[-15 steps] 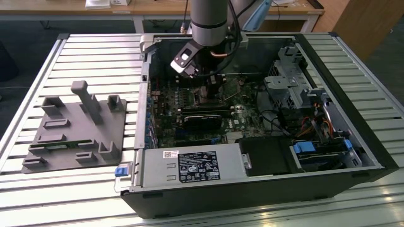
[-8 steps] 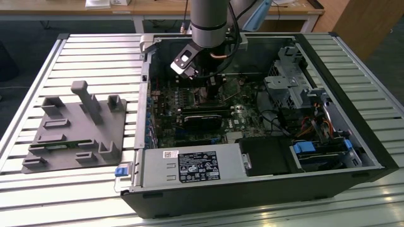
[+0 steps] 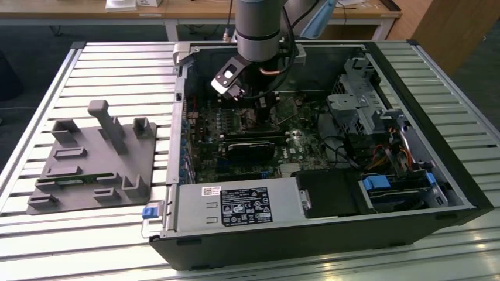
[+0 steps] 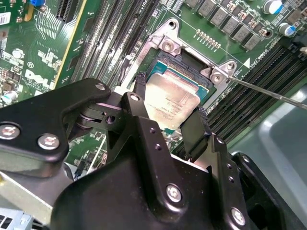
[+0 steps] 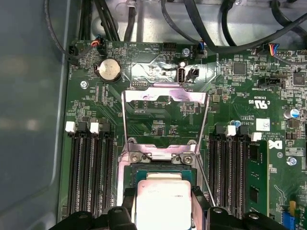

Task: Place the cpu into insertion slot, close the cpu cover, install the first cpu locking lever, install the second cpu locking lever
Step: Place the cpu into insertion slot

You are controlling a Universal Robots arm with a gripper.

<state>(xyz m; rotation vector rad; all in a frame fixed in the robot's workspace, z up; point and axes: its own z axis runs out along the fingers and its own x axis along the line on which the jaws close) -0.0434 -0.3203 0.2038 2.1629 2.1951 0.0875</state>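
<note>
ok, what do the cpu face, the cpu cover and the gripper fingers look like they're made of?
Face of the cpu: grey metal, satin finish with a soft sheen and faint print. Frame of the cpu cover: thin bare sheet metal, probably steel, going by the bright glare along its edges. The fingers are matte black, either plastic or coated metal; the look leaves that open.

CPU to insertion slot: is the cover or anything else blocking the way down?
Nothing visible. The gripper holds the cpu directly over the open insertion slot; the cpu cover is flipped back, and a locking lever is swung aside.
</note>
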